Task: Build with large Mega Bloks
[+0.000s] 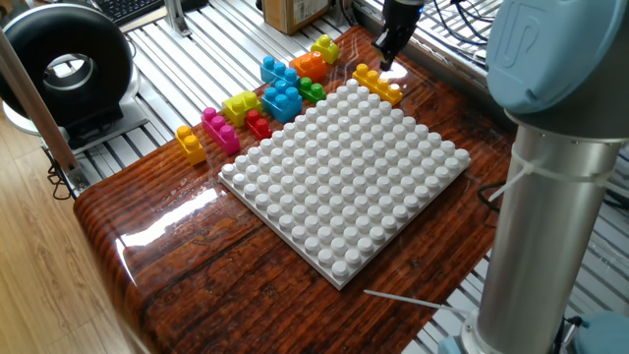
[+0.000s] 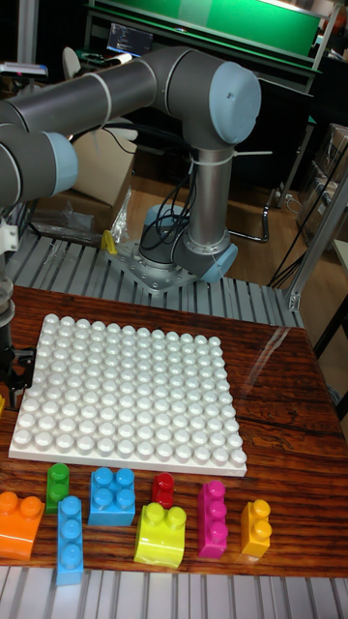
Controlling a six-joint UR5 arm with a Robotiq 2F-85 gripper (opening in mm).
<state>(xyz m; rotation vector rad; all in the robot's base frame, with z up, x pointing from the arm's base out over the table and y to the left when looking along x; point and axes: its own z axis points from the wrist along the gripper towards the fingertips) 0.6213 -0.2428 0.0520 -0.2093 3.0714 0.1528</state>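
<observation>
Claw (image 1: 385, 61) hung just above the long yellow brick (image 1: 378, 84) at the far corner of the white baseplate (image 1: 346, 172); grip state impossible to tell from either view. Brick lay on the desk (image 1: 197, 265), just off the baseplate's edge. Beyond that, loose Mega Bloks strung along the baseplate's far side: orange brick (image 1: 311, 66), small yellow brick (image 1: 325, 47), blue bricks (image 1: 280, 88), green brick (image 1: 311, 89), lime brick (image 1: 241, 105), red brick (image 1: 258, 123), magenta brick (image 1: 220, 131), another yellow brick (image 1: 191, 144).
</observation>
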